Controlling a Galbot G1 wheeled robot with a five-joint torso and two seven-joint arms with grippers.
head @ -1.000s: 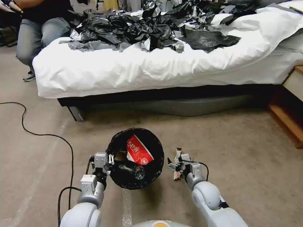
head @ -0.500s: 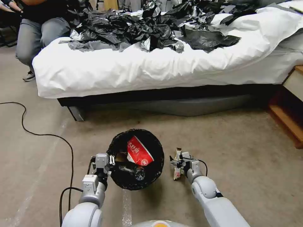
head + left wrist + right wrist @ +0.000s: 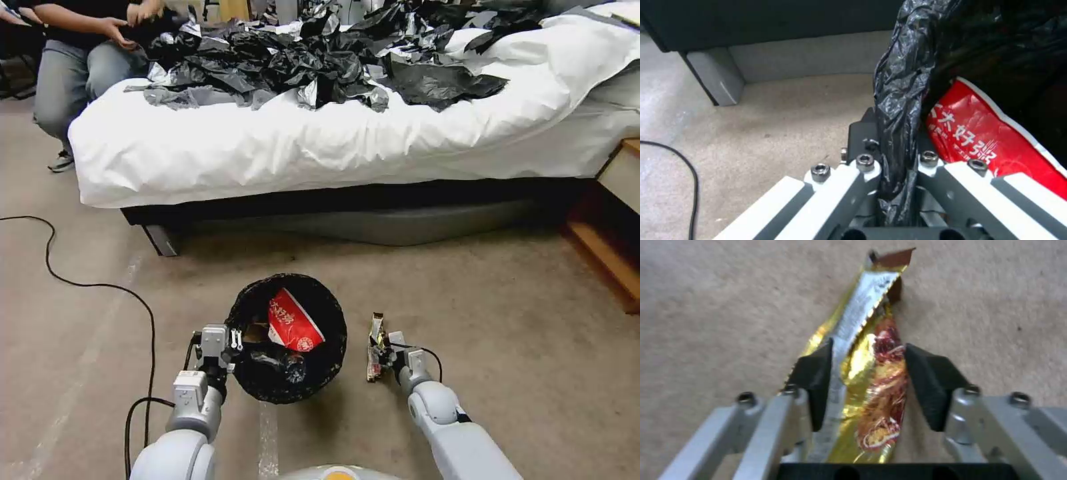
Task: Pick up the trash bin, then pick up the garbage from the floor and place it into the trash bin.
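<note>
The bin [image 3: 287, 337] is held off the floor [image 3: 520, 320], its rim clamped in the left gripper [image 3: 891, 163]. Just beside it, the right gripper [image 3: 867, 373] straddles a gold wrapper [image 3: 862, 386], jaws narrow around it.

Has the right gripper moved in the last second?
Yes. The right gripper has sunk toward the carpet and edged away from the trash bin, jaws now straddling the gold wrapper.
</note>
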